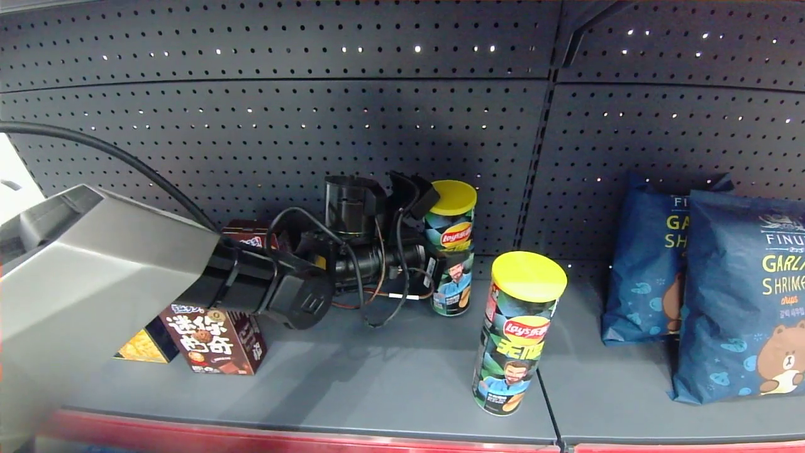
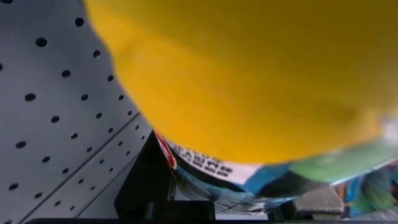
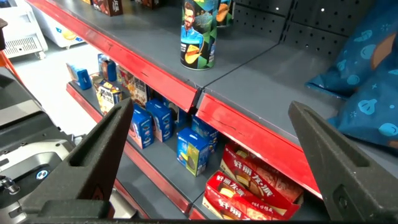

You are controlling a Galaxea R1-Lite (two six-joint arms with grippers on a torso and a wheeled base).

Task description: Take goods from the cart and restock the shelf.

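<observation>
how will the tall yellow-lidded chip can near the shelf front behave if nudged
The tall yellow-lidded chip can stands narrow for its height, so it probably tips easily. Lying down, its round body would likely roll, perhaps off the front edge of the grey metal shelf.

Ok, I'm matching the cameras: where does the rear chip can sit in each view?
Head view: rear chip can mid-shelf, toward the back.
Left wrist view: its yellow lid, up close.
Right wrist view: partly cut off, behind the front can.
Shared landmark: perforated back panel.
</observation>
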